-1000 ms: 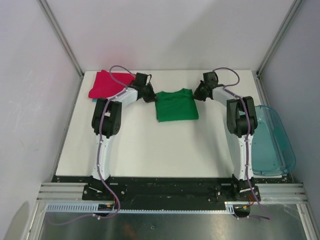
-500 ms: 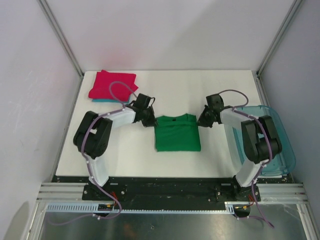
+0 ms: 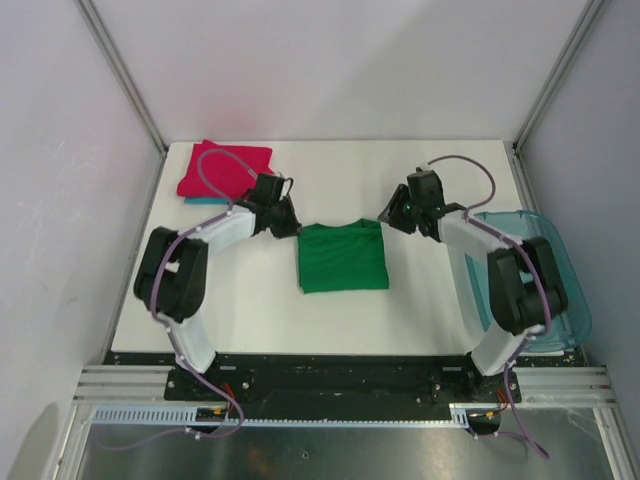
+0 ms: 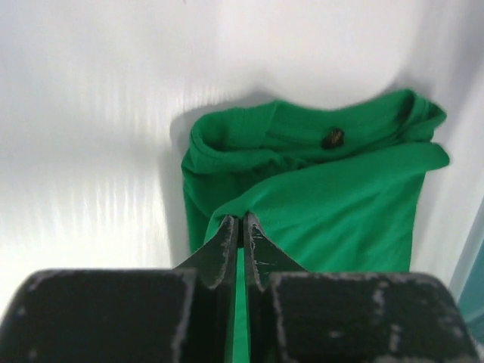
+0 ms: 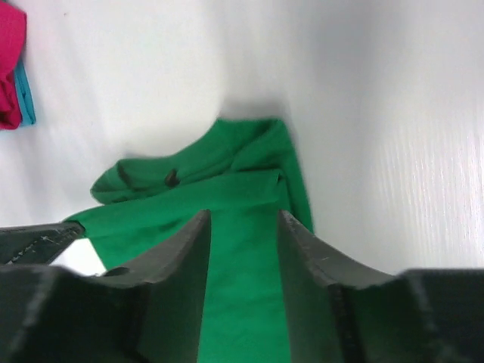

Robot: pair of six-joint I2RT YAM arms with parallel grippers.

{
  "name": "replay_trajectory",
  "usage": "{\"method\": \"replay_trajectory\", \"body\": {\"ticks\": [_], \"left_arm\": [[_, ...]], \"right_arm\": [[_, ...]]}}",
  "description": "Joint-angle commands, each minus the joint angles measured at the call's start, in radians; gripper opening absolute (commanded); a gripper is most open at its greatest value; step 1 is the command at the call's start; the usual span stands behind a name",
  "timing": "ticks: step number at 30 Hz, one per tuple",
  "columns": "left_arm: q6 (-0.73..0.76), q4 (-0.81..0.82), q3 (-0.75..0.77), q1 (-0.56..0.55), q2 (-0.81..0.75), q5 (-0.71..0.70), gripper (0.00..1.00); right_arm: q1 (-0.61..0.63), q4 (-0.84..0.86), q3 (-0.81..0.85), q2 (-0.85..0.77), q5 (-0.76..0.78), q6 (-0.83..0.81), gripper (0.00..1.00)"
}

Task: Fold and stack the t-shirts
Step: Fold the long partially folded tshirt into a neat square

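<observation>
A folded green t-shirt (image 3: 342, 256) lies flat in the middle of the table, collar toward the far side. My left gripper (image 3: 286, 222) is at its far left corner, shut on a pinch of the green cloth (image 4: 340, 204) that peaks up to the fingertips (image 4: 227, 227). My right gripper (image 3: 392, 213) hovers at the far right corner, open, with the green t-shirt (image 5: 189, 174) showing between the spread fingers (image 5: 193, 242) and nothing gripped. A folded magenta-red t-shirt (image 3: 225, 170) rests at the far left on a light blue t-shirt (image 3: 203, 201), of which only an edge shows.
A translucent blue-green bin (image 3: 545, 285) sits at the table's right edge beside the right arm. Metal frame posts rise at the far corners, with walls close on both sides. The magenta and blue pile (image 5: 11, 68) shows at the upper left of the right wrist view.
Both grippers pulled the green t-shirt from the far side toward the near edge, then slightly back and left. The right gripper has opened and let go of the shirt.
</observation>
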Motion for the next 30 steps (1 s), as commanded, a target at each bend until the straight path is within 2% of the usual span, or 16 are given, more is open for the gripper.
{"method": "replay_trajectory", "body": {"ticks": [1, 3, 5, 7, 10, 14, 18, 22, 25, 30], "left_arm": [[0.08, 0.04, 0.135, 0.057, 0.136, 0.0, 0.17], [0.082, 0.064, 0.159, 0.077, 0.161, 0.029, 0.38], [0.09, 0.071, 0.179, 0.091, 0.165, 0.038, 0.52], [0.103, 0.073, 0.192, 0.101, 0.155, 0.04, 0.61], [0.12, 0.073, 0.184, 0.108, 0.113, 0.027, 0.65], [0.125, 0.074, 0.127, 0.103, 0.028, 0.01, 0.55], [0.117, 0.073, 0.031, 0.071, -0.051, 0.022, 0.3], [0.107, 0.071, -0.02, 0.031, -0.058, 0.065, 0.09], [0.102, 0.071, -0.019, 0.017, -0.027, 0.094, 0.02], [0.1, 0.071, 0.026, 0.012, 0.048, 0.12, 0.0]], "right_arm": [[-0.025, 0.157, 0.12, 0.158, -0.024, -0.066, 0.55], [-0.03, 0.143, 0.156, 0.177, -0.026, -0.087, 0.66], [-0.03, 0.121, 0.177, 0.166, -0.012, -0.106, 0.68], [-0.021, 0.094, 0.185, 0.139, 0.016, -0.126, 0.67], [0.008, 0.04, 0.187, 0.094, 0.074, -0.153, 0.6], [0.075, -0.011, 0.187, 0.064, 0.135, -0.186, 0.46], [0.124, -0.019, 0.187, 0.087, 0.137, -0.205, 0.33], [0.136, 0.017, 0.188, 0.142, 0.09, -0.198, 0.22], [0.139, 0.03, 0.203, 0.183, 0.074, -0.197, 0.17], [0.14, 0.025, 0.245, 0.244, 0.072, -0.201, 0.13]]}}
